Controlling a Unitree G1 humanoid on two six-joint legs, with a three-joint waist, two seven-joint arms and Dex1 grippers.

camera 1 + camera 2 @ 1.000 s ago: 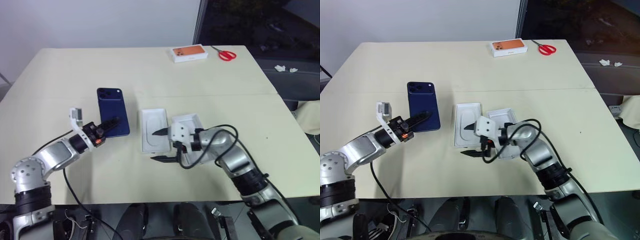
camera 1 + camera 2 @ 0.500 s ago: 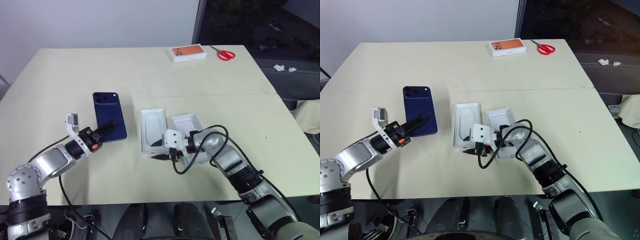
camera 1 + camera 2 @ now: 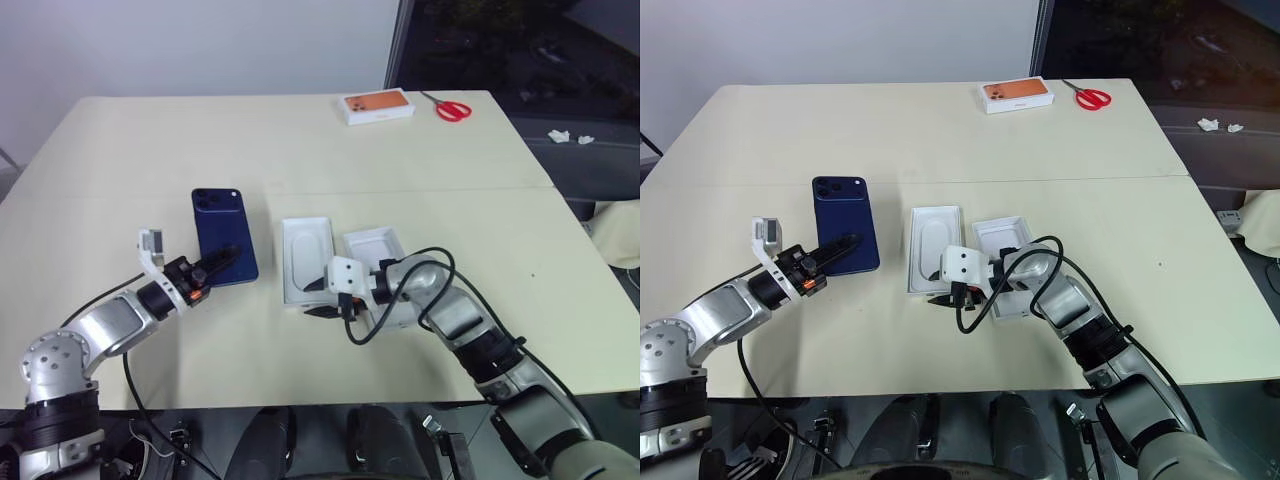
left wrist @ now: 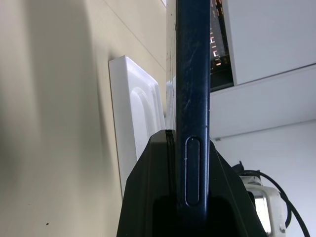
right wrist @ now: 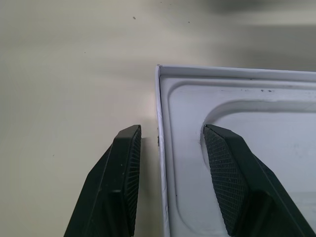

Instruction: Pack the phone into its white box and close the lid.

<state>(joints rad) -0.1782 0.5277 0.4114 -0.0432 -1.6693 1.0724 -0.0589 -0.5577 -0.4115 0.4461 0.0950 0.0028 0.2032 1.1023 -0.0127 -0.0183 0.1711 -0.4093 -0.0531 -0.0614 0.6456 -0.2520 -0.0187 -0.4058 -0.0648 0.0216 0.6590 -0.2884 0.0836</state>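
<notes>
- One bench (image 3: 420,150), pale cream, takes up most of the head views.
- Two robot arms reach in from the lower edge, one at lower left and one at lower right.
- One phone (image 3: 224,236), dark navy, sits left of centre with its camera cluster at its upper end. The left fingers (image 3: 222,262) are pressed against its lower end, pinching it; the left wrist view shows its edge (image 4: 192,98) clamped between them, raised off the bench.
- Two open white box parts lie side by side at centre. The left one is a thin white piece with an oval recess (image 3: 307,258). The right one (image 3: 377,250) is partly hidden by the right arm, so I cannot tell whether it is the tray or the lid.
- The right fingers (image 5: 170,163) are half spread and straddle the wall at a corner of the recessed piece (image 5: 237,113), one finger outside, one inside.
- One orange-topped white box (image 3: 379,105) lies at upper right.
- One pair of red-handled scissors (image 3: 447,106) lies just right of it.
</notes>
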